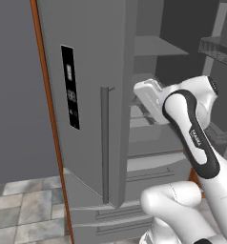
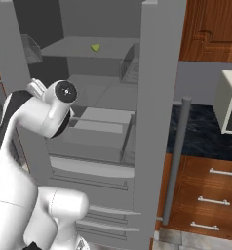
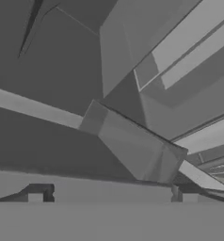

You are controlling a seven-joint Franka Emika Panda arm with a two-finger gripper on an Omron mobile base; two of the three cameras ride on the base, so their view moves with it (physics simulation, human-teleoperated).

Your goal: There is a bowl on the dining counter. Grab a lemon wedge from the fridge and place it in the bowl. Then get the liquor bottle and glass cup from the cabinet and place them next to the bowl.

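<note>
Kitchen: grey fridge [image 1: 87, 95], doors open.
Writing: none readable on its black display panel [image 1: 70, 86].
Lemon wedge [image 2: 95, 47]: one, on shelf beyond the hand.
Hand [image 3: 112, 197]: released, empty.

1. The arm [image 1: 194, 138] rises from the lower right of the left base view and bends at a dark elbow joint.
2. Its white forearm and wrist reach forward and to the left, at about middle height of that view.
3. In the right base view the arm [image 2: 45, 112] stands at the left, with a round joint cap facing the camera.
4. In the hand view the gripper [image 3: 112, 197] shows two small dark fingertips [image 3: 35, 197] set wide apart, with nothing between them.
</note>
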